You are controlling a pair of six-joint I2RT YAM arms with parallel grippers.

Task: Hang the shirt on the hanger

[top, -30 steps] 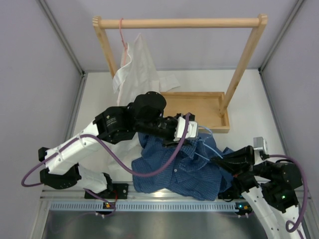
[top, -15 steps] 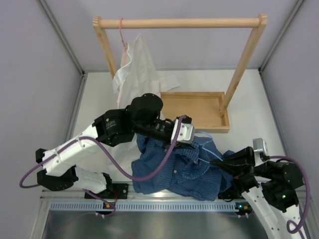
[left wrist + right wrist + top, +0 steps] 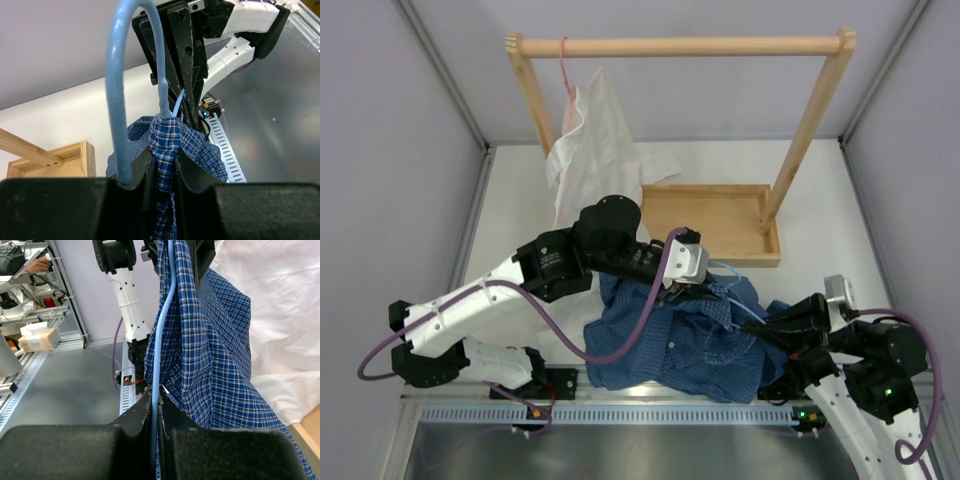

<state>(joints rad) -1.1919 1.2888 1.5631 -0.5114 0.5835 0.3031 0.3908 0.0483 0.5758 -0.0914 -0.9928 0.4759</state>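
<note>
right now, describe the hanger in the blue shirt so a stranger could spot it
In front of the wooden rack sits the bunched blue checked shirt. The hanger is the thin light-blue wire poking from it, unlike the pink one holding the white shirt.

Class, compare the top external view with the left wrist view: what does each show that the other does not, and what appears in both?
Only the top view: the white shirt on the pink hanger, and the rack's rail. Only the left wrist view: the hanger's hook close up, and how the left gripper pinches fabric. Both: the blue shirt, the wooden tray.
</note>
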